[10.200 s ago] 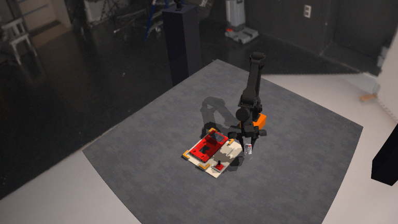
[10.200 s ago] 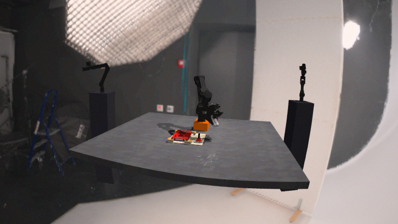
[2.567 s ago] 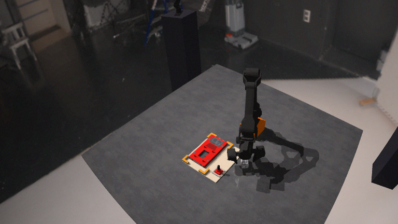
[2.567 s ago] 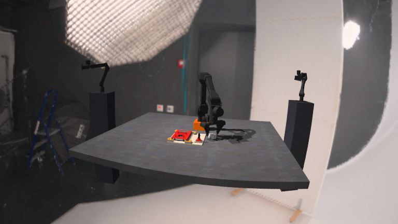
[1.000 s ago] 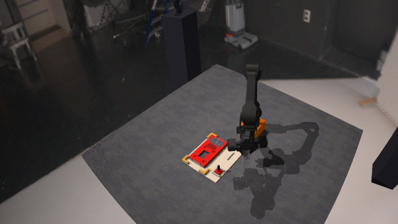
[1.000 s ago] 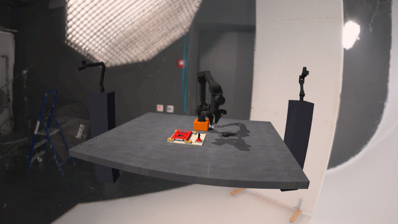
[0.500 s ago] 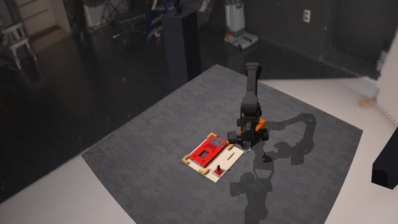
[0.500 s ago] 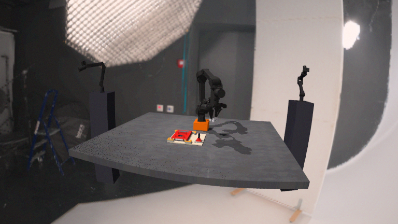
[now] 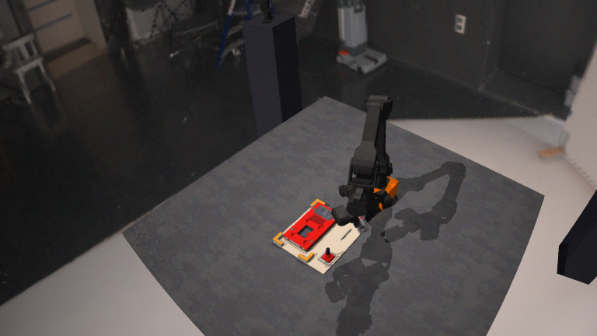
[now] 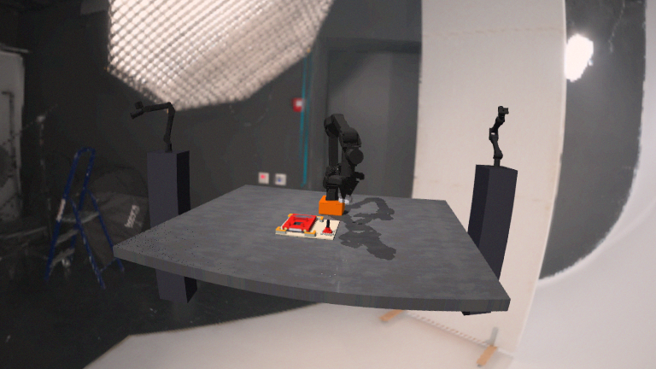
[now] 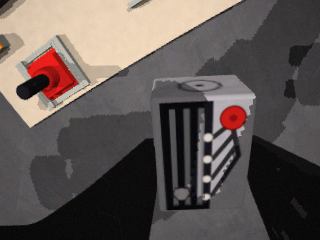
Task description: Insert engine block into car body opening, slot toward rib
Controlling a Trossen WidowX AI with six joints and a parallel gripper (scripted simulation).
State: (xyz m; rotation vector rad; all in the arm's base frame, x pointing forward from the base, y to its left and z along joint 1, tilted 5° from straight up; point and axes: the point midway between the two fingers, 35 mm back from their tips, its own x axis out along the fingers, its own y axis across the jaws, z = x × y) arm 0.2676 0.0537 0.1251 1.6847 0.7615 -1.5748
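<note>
My gripper [image 9: 362,222] [image 11: 199,147] is shut on the grey engine block [image 11: 185,150], with one black finger on each side. The wrist view shows its face with dark stripes, a red disc and pale dots, and a ring on its top end. In the exterior view the block [image 10: 346,198] is small and pale under the arm. It is held in the air, right of the cream board. The red car body [image 9: 319,232] [image 10: 310,224] lies on the board, with a dark square opening [image 9: 305,231] [image 10: 299,223] that looks empty. The rib cannot be made out.
The cream board [image 9: 336,237] [image 11: 110,30] also bears a red square piece [image 9: 327,257] [image 10: 327,229] [image 11: 58,75] with an upright black peg, a narrow dark slot and orange corner brackets [image 9: 305,257] around the car body. The arm's orange base [image 10: 330,206] stands behind the board.
</note>
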